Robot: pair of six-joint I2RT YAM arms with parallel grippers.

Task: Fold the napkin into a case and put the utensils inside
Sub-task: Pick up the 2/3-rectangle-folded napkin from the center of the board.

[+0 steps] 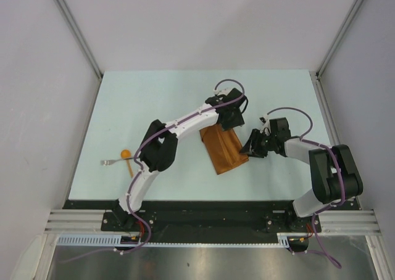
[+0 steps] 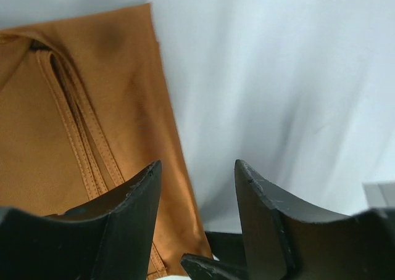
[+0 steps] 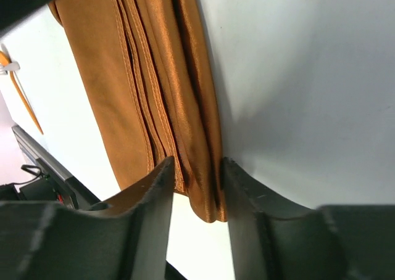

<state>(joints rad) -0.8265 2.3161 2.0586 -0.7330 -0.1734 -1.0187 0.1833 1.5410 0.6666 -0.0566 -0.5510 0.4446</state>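
Lab test cell: white panels (image 1: 210, 21), aluminium framing (image 1: 73, 27).

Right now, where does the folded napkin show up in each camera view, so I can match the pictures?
Top external: the napkin lies just right of the picture's centre, a slanted folded rectangle.
Left wrist: the napkin fills the left half, stitched hems running down it.
Right wrist: the napkin is a layered band from top centre down to the lower middle.
Shared landmark: the pale table it lies on shows beside the cloth in all three views.

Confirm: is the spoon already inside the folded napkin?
No, the spoon lies on the table, well to the left of the folded napkin.
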